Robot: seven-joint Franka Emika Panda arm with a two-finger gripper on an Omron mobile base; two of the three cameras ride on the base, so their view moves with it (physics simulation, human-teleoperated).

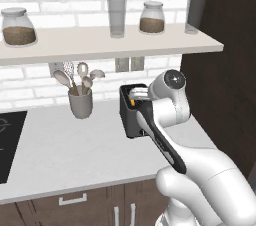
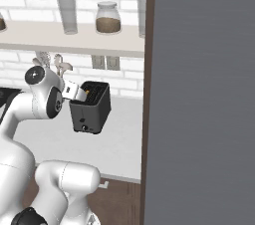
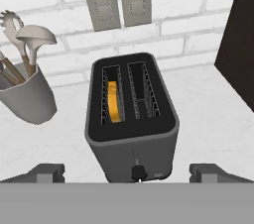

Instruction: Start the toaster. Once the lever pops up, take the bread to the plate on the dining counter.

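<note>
The toaster (image 3: 131,119) stood on the grey desk (image 1: 65,150) against the white brick wall, and you could see into its slots best from the hand view: the bread (image 3: 114,101) sat sunk in the left slot, its orange crust showing, while the right slot held nothing. That view also gave you the small dark knob low on the toaster's front. From the left base view the arm covered much of the toaster, and you saw only a sliver of orange at its top; the right base view showed its front and side clear of the arm.

The fingers (image 3: 127,173) were spread wide, one tip at each lower corner of the hand view, with the toaster's front between them and just beyond, pinching nothing.

A utensil crock (image 1: 80,103) stood to the toaster's left, two wall switches (image 3: 118,0) behind it, and a shelf (image 1: 100,45) above carried jars and glasses.
</note>
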